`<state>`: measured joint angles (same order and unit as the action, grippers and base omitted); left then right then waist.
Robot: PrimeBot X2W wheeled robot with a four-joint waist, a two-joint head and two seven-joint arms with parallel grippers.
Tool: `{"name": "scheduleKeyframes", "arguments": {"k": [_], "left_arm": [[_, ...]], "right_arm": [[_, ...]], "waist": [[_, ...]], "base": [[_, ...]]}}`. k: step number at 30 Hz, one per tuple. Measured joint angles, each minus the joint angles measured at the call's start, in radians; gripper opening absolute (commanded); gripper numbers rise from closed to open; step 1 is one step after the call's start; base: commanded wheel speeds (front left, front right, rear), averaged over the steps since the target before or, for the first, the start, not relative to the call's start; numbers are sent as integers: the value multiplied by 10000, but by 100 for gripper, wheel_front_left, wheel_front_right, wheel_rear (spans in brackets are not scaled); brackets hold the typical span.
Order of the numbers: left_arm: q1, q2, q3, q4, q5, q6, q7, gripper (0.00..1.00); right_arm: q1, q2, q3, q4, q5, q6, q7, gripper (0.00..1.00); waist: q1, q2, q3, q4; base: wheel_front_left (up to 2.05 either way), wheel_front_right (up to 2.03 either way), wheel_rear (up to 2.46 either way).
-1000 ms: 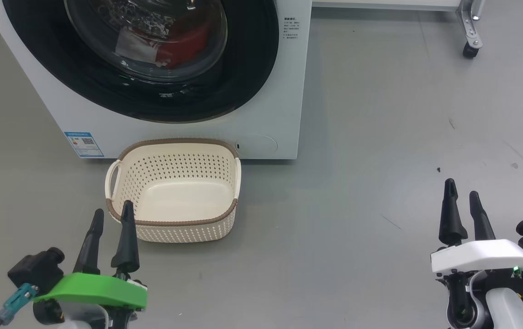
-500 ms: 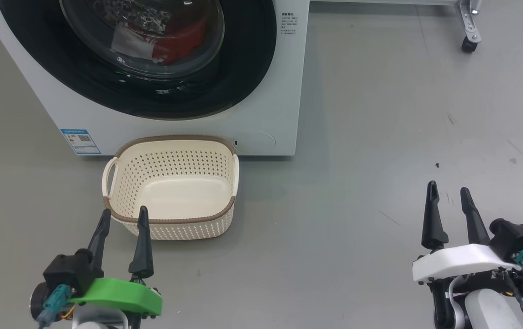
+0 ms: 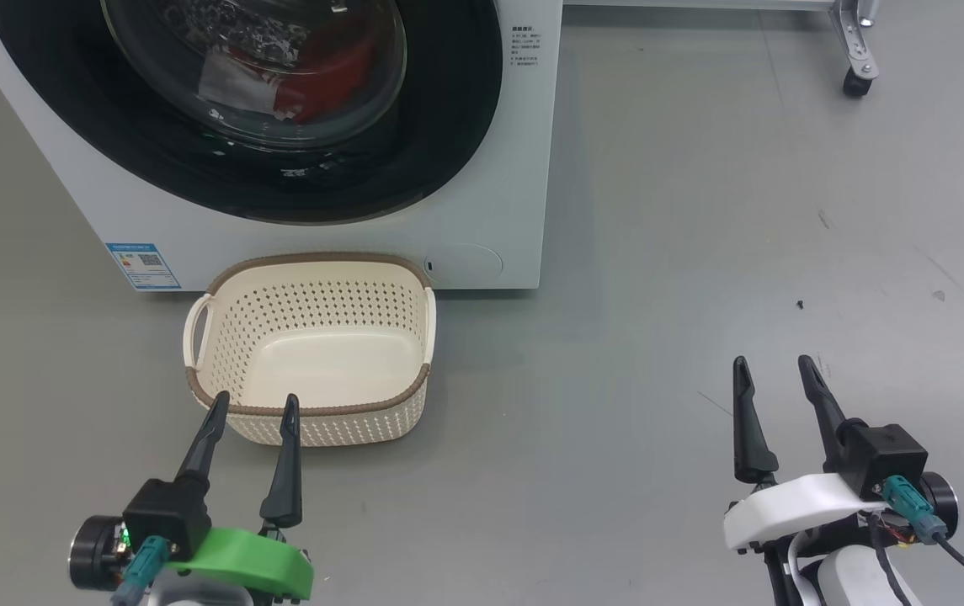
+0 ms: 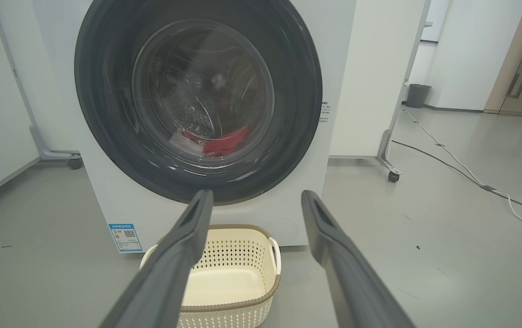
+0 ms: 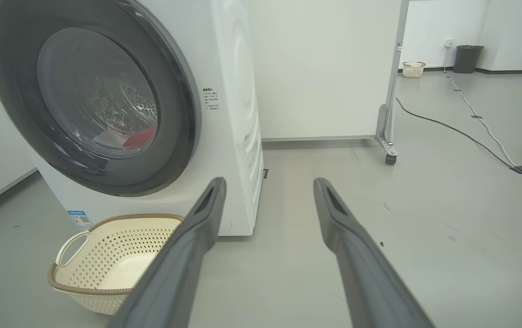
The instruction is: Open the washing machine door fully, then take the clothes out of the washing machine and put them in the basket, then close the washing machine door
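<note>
Left gripper [image 3: 256,398] hangs low above the grey floor [image 3: 658,353], its two dark fingers spread wide with nothing between them. Just ahead of its fingertips sits the basket [image 3: 313,260], cream with perforated sides and a brown rim, its smooth bottom showing. From the head view the tips overlap the basket's near wall, while the left wrist view sets the basket ahead and below, between the fingers; whether the tips touch it I cannot tell. Beyond the basket, further ahead of this gripper, stands the washing machine [image 3: 498,177]. The basket's far rim is close against its white front, and a small blue label sticker [image 3: 142,266] sits ahead and to the gripper's left. Above the basket the washing machine door [image 3: 456,126] lies shut against the front, its black rim glossy. Through its glass the clothes [image 3: 338,67] show as a red and white heap low in the drum. Right gripper [image 3: 772,362] is well apart to the left gripper's right, over the floor, likewise spread and holding nothing; the machine and basket lie ahead and to its left. Farther ahead and to its right a white panel [image 5: 324,68] stands on a castor [image 5: 391,159], a cable [image 5: 466,134] trails along the floor, and a dark bin [image 5: 467,58] stands by the far wall.
</note>
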<state>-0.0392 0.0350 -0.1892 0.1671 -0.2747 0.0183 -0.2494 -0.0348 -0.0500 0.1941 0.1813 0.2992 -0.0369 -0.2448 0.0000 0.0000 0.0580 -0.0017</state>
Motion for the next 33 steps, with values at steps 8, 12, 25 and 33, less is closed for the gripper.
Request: {"name": "scheduleKeyframes", "arguments": {"k": [8, 12, 25, 33], "left_arm": [[4, 10, -117, 268, -403, 77, 0, 100], [4, 12, -178, 360, -600, 92, 0, 100], [1, 13, -290, 447, -748, 203, 0, 100], [-5, 15, -336, 449, -807, 263, 0, 100]], "right_arm": [[-85, 0, 19, 222, 19, 0, 0, 100], [-103, 0, 29, 307, 65, 0, 0, 100], [-237, 2, 35, 485, 81, -10, 0, 100], [-282, 2, 44, 543, 82, -12, 0, 100]], "waist": [[0, 0, -83, -15], [0, 0, -92, -7], [0, 1, -104, 7], [0, 0, -63, 17]], "base": [[0, 0, 0], [0, 0, 0], [0, 0, 0], [0, 0, 0]]}}
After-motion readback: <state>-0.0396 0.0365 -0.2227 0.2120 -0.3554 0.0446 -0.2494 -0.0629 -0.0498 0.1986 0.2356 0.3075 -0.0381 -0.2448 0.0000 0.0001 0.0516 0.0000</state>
